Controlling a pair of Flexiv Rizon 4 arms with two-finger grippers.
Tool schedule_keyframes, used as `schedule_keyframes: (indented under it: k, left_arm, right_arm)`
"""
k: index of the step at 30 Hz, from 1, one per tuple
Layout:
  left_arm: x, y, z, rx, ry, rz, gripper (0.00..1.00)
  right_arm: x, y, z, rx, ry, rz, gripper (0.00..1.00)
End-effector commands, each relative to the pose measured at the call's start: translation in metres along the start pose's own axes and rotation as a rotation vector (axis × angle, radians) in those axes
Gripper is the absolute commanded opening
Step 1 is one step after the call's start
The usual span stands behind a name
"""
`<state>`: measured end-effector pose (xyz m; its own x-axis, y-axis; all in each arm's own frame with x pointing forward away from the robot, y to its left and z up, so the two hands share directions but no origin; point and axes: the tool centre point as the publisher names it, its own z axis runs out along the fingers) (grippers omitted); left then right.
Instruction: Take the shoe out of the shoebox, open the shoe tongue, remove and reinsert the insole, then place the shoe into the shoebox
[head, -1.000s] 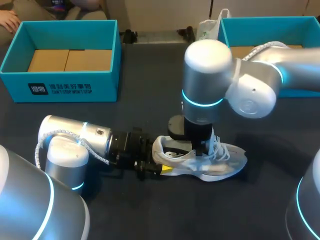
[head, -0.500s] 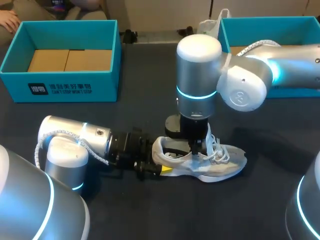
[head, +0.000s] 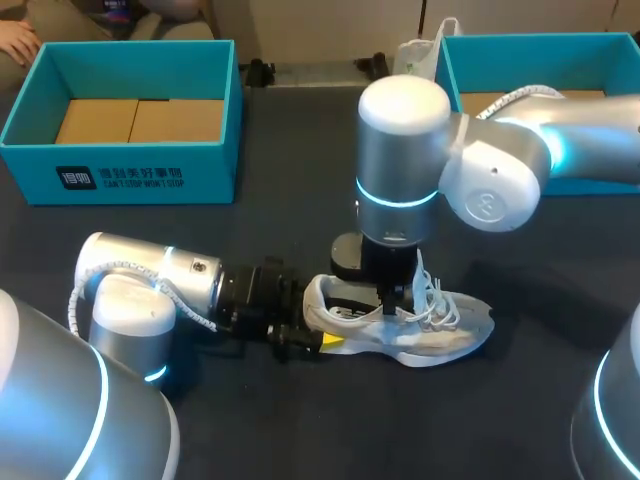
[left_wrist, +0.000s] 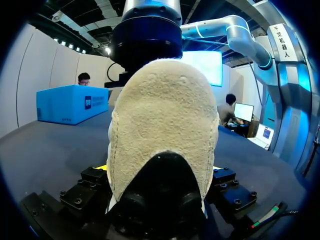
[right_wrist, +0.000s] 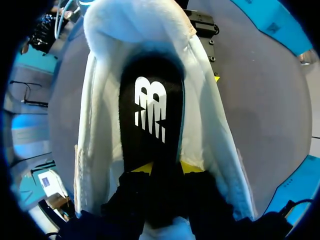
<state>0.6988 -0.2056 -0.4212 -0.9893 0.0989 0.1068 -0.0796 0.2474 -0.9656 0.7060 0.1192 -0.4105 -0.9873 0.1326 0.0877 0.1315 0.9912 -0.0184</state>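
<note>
The white shoe (head: 452, 335) sat on the dark table (head: 300, 200), its heel clamped between the left gripper's (head: 312, 340) fingers. The right gripper (right_wrist: 167, 167) reached inside it from above, pinching the black insole (right_wrist: 150, 115).

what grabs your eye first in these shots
The white shoe sits in the middle of the dark table, with the left tool shut on its heel. The bulky silver right arm stands over it, with the right tool down in the opening above the black insole. One teal shoebox sits far left, a second shoebox far right.
</note>
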Motion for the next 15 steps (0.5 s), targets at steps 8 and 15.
schedule_keyframes:
  k: [8, 15]
  left_arm:
    - [-0.0032, -0.0017, 0.0007, 0.0, -0.004, -0.001, 0.0]
    - [-0.0032, -0.0017, 0.0007, 0.0, -0.004, -0.001, 0.0]
  right_arm:
    - [0.0236, 0.0043, 0.0137, -0.004, -0.03, 0.014, 0.29]
    - [0.0258, 0.0036, 0.0103, -0.014, -0.047, 0.031, 0.29]
